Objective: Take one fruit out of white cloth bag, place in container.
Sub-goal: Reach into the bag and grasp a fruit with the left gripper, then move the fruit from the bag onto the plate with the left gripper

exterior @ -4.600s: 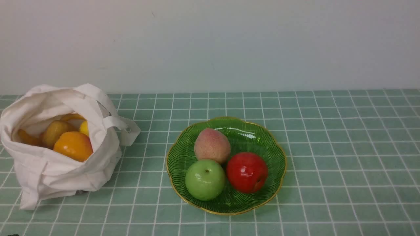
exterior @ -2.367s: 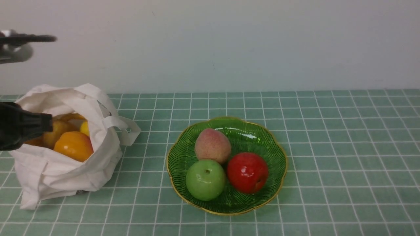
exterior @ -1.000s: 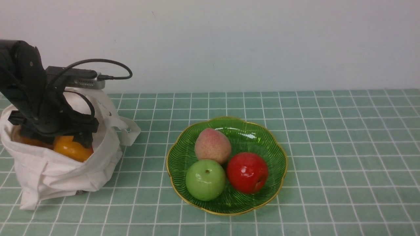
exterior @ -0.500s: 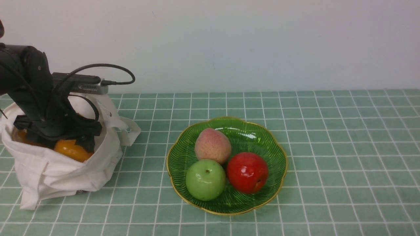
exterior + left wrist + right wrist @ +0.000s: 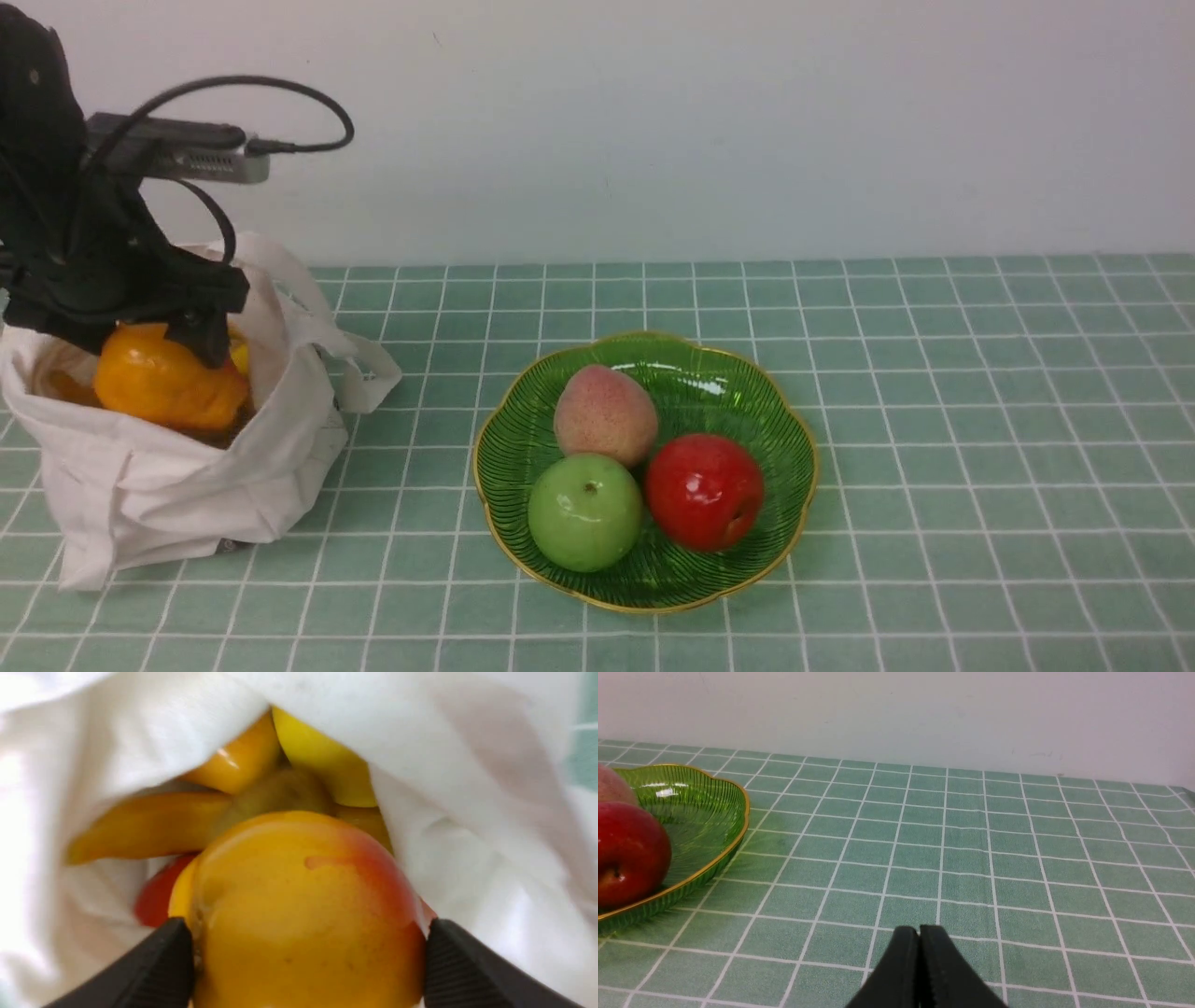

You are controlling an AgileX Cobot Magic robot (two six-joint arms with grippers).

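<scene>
The white cloth bag (image 5: pixel 177 485) slumps at the left of the worktop (image 5: pixel 980 448): lift straight up, clear of its rim, before crossing to the container (image 5: pixel 780 420). The fruit (image 5: pixel 168 385) sits at the bag mouth, clamped across its width by the left pincer (image 5: pixel 306 961); release only over bare container floor.

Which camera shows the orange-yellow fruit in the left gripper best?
The left wrist view. The fruit fills the frame, pinched between the left gripper's two black fingers. The front view shows it at the white cloth bag's mouth, its top hidden by the gripper. The right wrist view does not show it.
</scene>
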